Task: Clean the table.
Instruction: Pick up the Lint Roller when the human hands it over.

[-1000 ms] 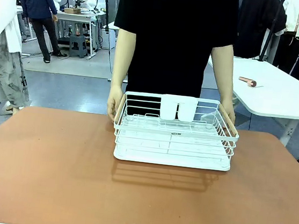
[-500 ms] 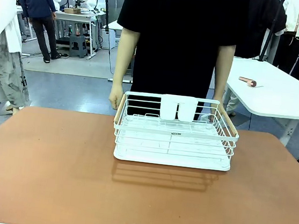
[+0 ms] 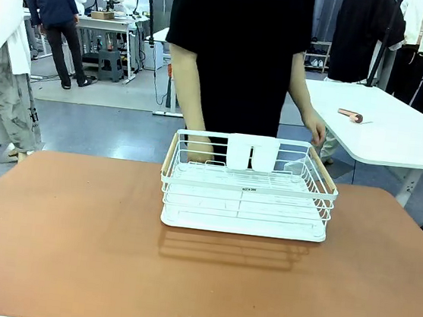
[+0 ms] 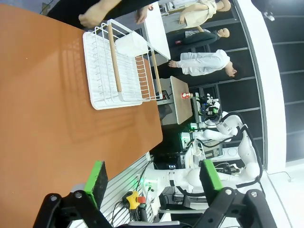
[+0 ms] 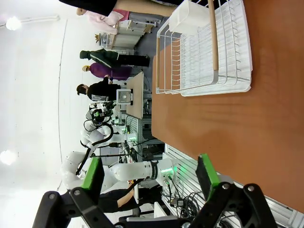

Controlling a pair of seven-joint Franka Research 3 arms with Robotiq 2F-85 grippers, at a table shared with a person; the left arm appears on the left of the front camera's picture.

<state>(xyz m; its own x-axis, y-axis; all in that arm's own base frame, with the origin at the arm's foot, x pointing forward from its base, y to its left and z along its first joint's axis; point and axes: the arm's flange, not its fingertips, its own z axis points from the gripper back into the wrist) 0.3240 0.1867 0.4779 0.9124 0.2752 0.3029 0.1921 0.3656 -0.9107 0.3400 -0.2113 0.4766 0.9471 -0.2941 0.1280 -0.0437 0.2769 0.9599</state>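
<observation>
Front view: the table (image 3: 70, 257), smooth matte reddish-brown with rounded corners, is filling the lower part, and a white wire rack (image 3: 245, 200) with pale wooden handles and a white plastic tray beneath is standing near its far edge, in the middle. A person in a black shirt is standing behind; one hand (image 3: 199, 152) is reaching down just behind the rack's far wall, the other hand (image 3: 315, 131) is hanging above its corner. Left wrist view: the left gripper (image 4: 154, 179) is holding nothing, its green pads (image 4: 98, 183) standing wide apart by the table's edge, well apart from the rack. Right wrist view: the right gripper (image 5: 150, 174) is gaping wide too, empty, beside the brown top.
</observation>
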